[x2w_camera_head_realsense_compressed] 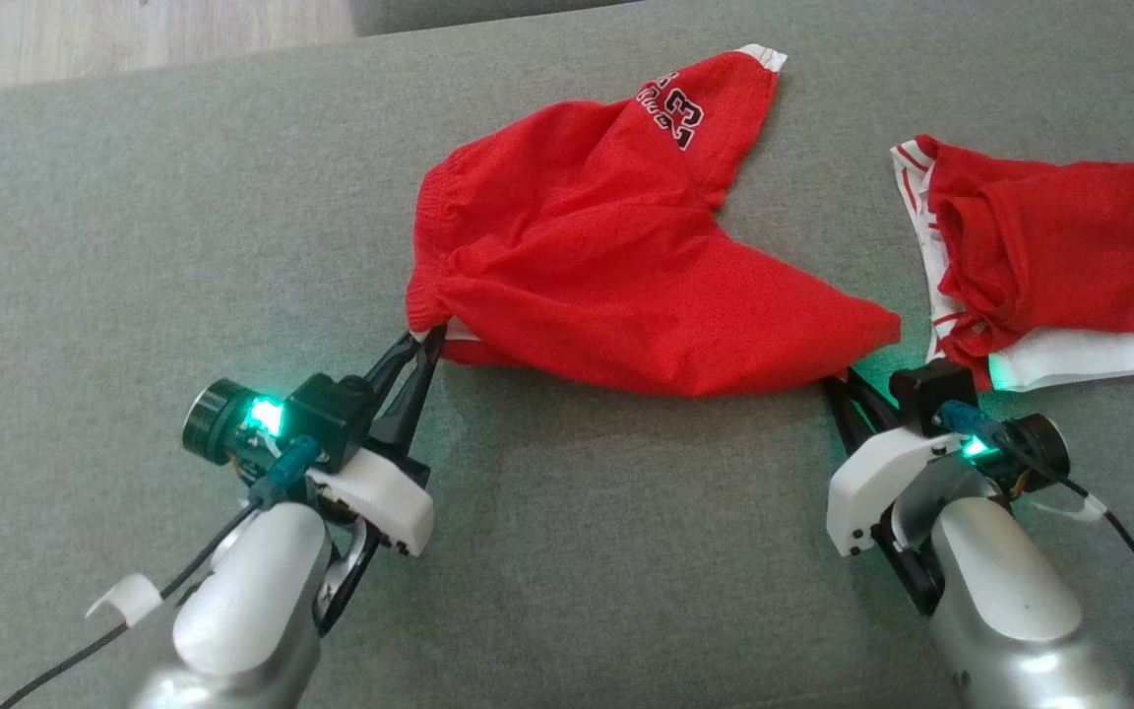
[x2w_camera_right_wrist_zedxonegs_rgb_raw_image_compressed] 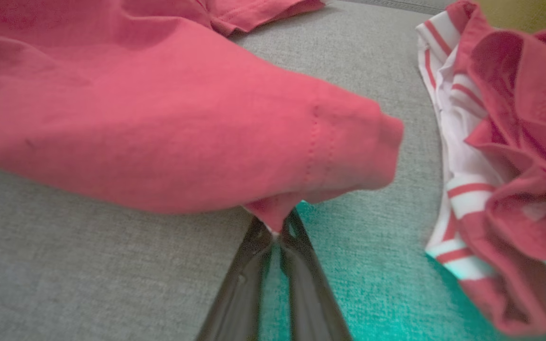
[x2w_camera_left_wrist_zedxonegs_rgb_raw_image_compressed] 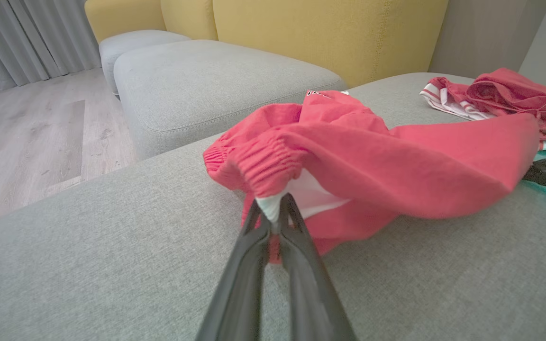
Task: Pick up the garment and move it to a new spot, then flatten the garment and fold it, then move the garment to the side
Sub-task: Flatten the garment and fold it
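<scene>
Pinching red shorts (x2w_camera_head_realsense_compressed: 606, 256) at both ends, near the middle of a wide grey cushion (x2w_camera_head_realsense_compressed: 134, 246). Left claw (x2w_camera_head_realsense_compressed: 426, 340) clamped on the gathered elastic waistband, its dark fingers pressed together around a white scrap of lining, toward the near-left part of the cushion. Right claw (x2w_camera_head_realsense_compressed: 835, 379) clamped as well, tips closed on a small fold of red cloth at the corner of one leg, toward the near-right part of the cushion. Draped loosely between the two grips, bunched and wrinkled, raised a little off the cushion at each pinched end. Stretching toward the far side of the cushion, the other leg of the shorts, lying flat, printed with a black-and-white number 23 and edged with white at the hem.

Crumpled near the right edge of the cushion, a red shirt (x2w_camera_head_realsense_compressed: 1049, 246) with white striped trim, just beside the right claw and apart from the shorts. Glowing green on both wrists, with a green tint spilling onto the cushion under the right claw.

Seen from the left wrist, beyond the far-left edge of the cushion: a second grey seat (x2w_camera_left_wrist_zedxonegs_rgb_raw_image_compressed: 216, 80), yellow backrests (x2w_camera_left_wrist_zedxonegs_rgb_raw_image_compressed: 330, 33), a pale wooden floor (x2w_camera_left_wrist_zedxonegs_rgb_raw_image_compressed: 31, 132) and grey curtains (x2w_camera_left_wrist_zedxonegs_rgb_raw_image_compressed: 22, 38).
</scene>
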{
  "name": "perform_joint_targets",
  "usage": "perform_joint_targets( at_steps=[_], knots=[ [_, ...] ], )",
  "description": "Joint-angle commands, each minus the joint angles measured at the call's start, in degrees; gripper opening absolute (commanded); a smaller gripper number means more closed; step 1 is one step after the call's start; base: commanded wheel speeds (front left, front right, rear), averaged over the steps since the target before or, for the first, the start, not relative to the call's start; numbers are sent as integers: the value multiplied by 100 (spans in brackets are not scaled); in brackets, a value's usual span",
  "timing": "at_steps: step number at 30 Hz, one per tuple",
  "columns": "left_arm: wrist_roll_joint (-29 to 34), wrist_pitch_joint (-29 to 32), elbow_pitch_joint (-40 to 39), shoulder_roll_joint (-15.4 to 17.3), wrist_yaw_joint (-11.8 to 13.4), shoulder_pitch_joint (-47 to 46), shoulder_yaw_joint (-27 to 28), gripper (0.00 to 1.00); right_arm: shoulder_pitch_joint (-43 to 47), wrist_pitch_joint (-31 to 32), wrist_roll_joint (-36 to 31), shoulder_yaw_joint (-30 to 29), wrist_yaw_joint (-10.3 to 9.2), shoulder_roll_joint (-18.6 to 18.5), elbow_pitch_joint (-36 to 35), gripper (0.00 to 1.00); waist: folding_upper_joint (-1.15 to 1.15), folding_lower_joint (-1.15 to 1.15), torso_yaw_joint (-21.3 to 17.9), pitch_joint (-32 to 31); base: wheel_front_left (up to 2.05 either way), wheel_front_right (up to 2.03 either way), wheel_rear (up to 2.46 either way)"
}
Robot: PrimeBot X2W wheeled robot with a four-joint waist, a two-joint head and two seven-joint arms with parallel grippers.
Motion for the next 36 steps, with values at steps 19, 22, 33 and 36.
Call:
perform_joint_targets(
  at_steps=[19,22,33,36],
  knots=[
    [-184,91,-337,400,76,-165,167,0,557,556,846,632,-5,-905,-1714,0,0,0,-208,-634,0,0,0],
    [-197,216,-554,510,28,-277,163,0,533,852,1087,643,-5,-1193,-2467,0,0,0,-209,-728,0,0,0],
    [-296,863,-1627,972,-109,-1370,395,0,-547,1433,1362,414,-5,-1868,-4043,0,0,0,-102,-1000,0,0,0],
    [-262,956,-1834,1010,-49,-1746,504,0,-954,1321,1137,325,-5,-1878,-4037,0,0,0,-59,-1084,0,0,0]
  ],
)
